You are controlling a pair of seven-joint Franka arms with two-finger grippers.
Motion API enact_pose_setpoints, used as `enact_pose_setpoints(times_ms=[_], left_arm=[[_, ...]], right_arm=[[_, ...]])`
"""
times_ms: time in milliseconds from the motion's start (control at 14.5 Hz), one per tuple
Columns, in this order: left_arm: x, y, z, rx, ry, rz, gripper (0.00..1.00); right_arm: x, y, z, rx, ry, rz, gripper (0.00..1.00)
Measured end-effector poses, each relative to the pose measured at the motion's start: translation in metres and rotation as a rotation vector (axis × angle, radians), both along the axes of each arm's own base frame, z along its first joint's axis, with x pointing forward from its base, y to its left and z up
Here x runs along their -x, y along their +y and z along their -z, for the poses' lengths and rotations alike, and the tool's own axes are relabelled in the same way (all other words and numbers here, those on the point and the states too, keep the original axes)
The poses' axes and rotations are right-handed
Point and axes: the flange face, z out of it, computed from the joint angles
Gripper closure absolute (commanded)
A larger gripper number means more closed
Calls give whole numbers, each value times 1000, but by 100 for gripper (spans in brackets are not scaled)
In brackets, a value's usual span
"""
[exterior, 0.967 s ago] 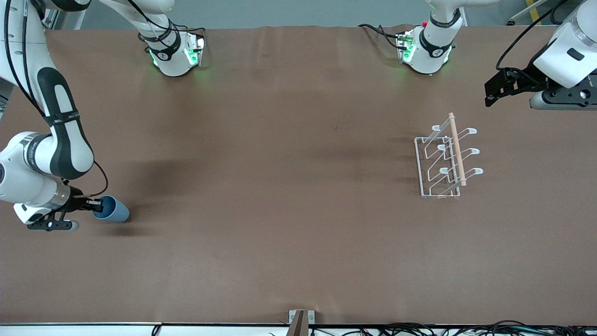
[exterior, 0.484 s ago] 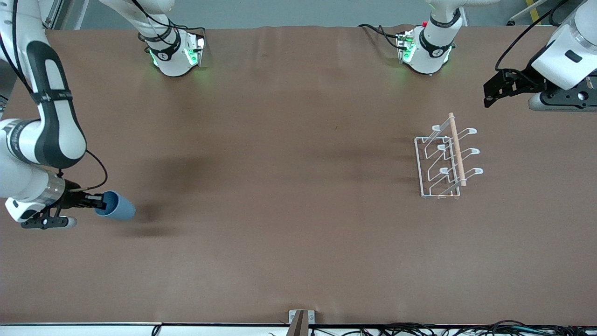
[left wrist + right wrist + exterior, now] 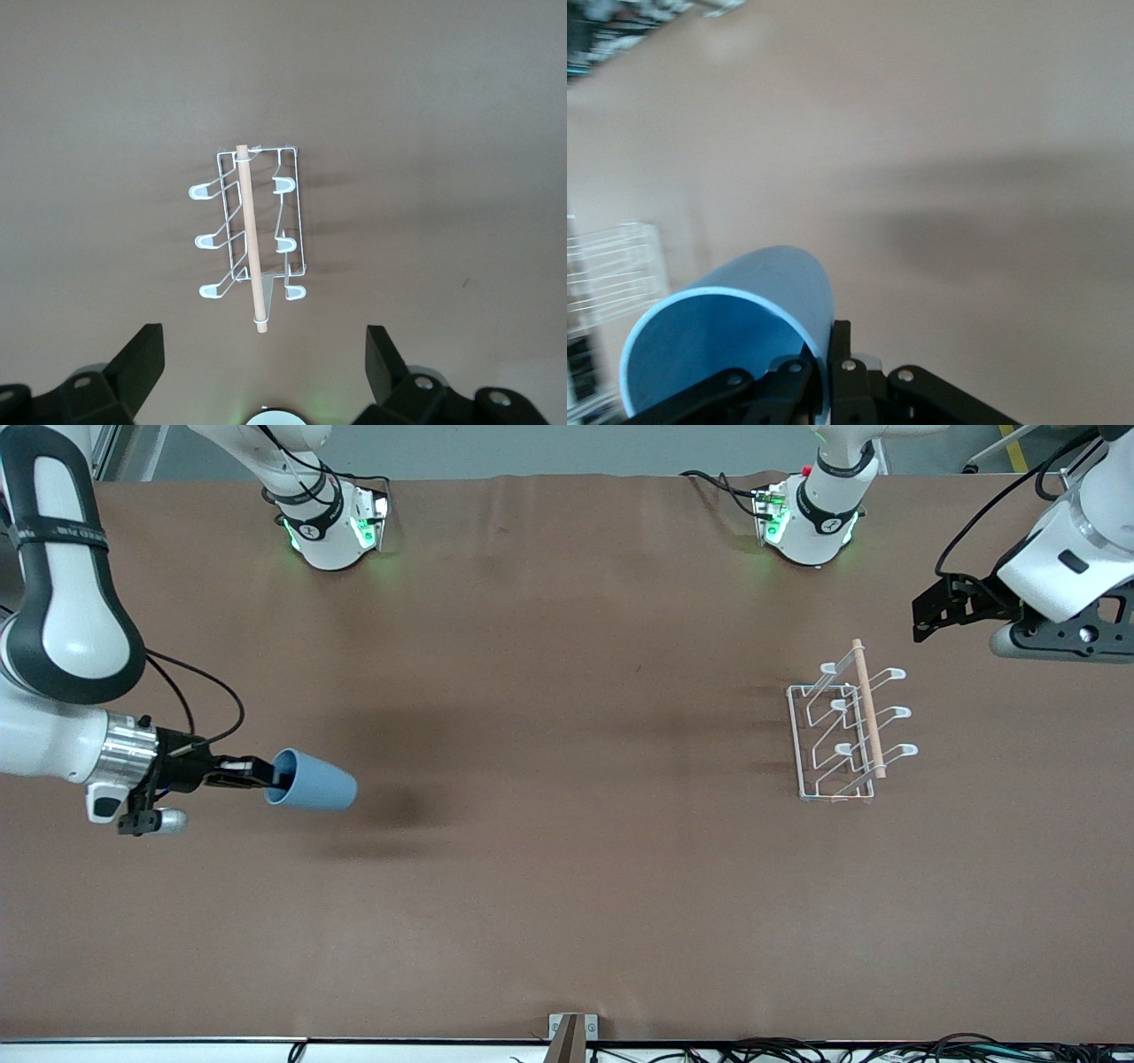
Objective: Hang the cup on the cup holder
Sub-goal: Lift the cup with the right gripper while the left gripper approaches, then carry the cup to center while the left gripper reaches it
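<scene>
The right gripper [image 3: 266,773] pinches the cup [image 3: 312,780] by its rim, up over the table's right-arm end — light, stiff, likely slick plastic. The rack [image 3: 846,729] stands well apart; over it the left gripper [image 3: 264,365] waits, spread wide.

cup [image 3: 312,790] in air over right arm's end, cup holder [image 3: 849,729] on table [image 3: 567,868] toward left arm's end

Even, diffuse overhead light falls on the brown table [image 3: 567,886], with no glare. A soft dark shadow lies on it beside the cup [image 3: 312,784]. Green lamps glow at both arm bases. The right wrist view is motion-blurred; the left wrist view is sharp.
</scene>
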Motion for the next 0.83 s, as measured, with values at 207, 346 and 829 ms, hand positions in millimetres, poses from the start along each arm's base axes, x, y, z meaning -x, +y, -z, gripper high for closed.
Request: enact_pose_setpoints(times_ms=[207, 346, 829], left_arm=[[-12, -9, 18, 10, 28, 29, 0], [-16, -40, 28, 25, 37, 85, 0], [-8, -186, 31, 66, -53, 293, 0]], right_arm=[[4, 41, -14, -220, 41, 17, 99], [8, 73, -19, -318, 59, 14, 99], [34, 177, -5, -563, 166, 55, 99]])
